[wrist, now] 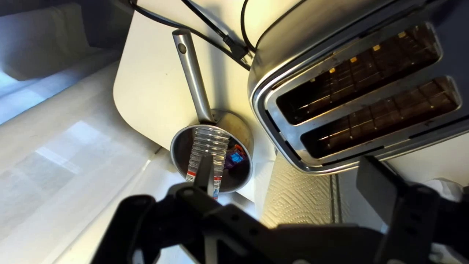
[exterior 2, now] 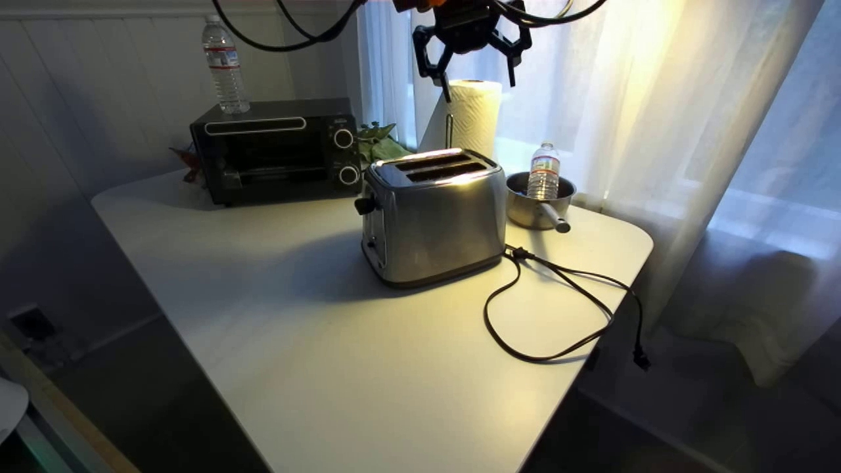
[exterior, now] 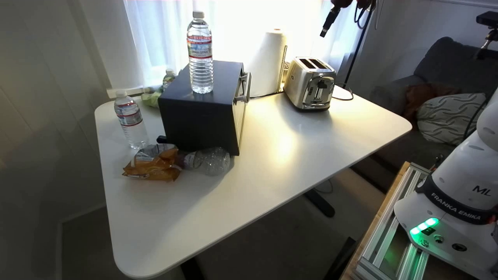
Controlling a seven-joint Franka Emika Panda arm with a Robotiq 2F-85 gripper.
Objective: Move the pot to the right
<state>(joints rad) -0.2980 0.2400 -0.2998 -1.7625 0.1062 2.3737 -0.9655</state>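
Note:
The pot (exterior 2: 525, 213) is a small round metal saucepan on the table, close beside the toaster's cord end. Its handle points toward the camera in this exterior view. In the wrist view the pot (wrist: 240, 128) holds an upright water bottle (wrist: 209, 143) and a small purple and orange packet (wrist: 234, 157). In an exterior view the toaster and paper towel area hide most or all of it. My gripper (exterior 2: 480, 92) is open and empty, high above the paper towel roll and toaster. In the wrist view one finger of the gripper (wrist: 287, 165) overlaps the bottle.
The chrome toaster (exterior 2: 440, 223) stands beside the pot, its black cord (exterior 2: 558, 269) looping on the table. A paper towel roll (exterior 2: 474, 118) stands behind. A toaster oven (exterior 2: 276, 154) carries a water bottle (exterior 2: 225, 72). An orange bag (exterior: 155, 165) and bottles lie near the oven.

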